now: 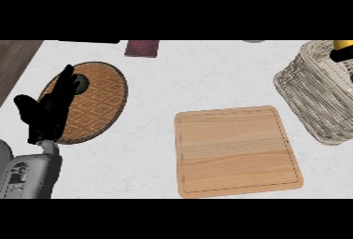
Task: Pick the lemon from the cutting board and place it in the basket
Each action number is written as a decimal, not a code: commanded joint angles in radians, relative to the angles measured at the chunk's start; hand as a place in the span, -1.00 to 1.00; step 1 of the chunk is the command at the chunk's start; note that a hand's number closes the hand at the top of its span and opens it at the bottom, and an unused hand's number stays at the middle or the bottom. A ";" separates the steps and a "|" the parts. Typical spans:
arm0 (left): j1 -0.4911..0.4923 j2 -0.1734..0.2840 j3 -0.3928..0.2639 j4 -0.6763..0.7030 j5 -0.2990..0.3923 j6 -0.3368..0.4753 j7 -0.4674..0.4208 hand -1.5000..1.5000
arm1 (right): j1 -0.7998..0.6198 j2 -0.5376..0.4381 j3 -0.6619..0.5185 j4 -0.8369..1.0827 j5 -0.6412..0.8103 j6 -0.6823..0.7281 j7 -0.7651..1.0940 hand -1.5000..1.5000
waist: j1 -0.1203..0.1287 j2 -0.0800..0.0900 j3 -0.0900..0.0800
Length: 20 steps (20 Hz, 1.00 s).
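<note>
Left hand [47,109]: seen at the left edge of the head view, fingers straight and pointing up, thumb spread to the side; nothing is held. It is shown in front of the round mat.
Right hand [342,55]: only a small black part is seen at the upper right corner, above the basket; whether its fingers are curled or straight cannot be told.
Lemon [343,44]: a small yellow patch is seen at the top right edge, just above the black of the right hand and over the basket's opening; whether it is held cannot be told.
Basket [314,98]: a pale wicker basket is placed at the right edge, partly cut off by the view.
Cutting board [236,150]: a light wooden board is laid near the middle of the table, slightly turned, just left of the basket; nothing lies on it.
Round mat [96,100]: a woven orange mat with a diamond pattern is laid at the left, a dark round thing partly hidden on it behind the left hand.
Table [179,79]: a white marbled top.
Dark red object [141,48]: it is set at the far edge.
</note>
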 commanded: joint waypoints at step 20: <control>0.006 0.024 0.029 -0.020 0.019 -0.026 0.000 0.00 | -0.001 -0.036 0.021 0.050 0.031 0.283 0.068 1.00 | 0.003 0.002 0.004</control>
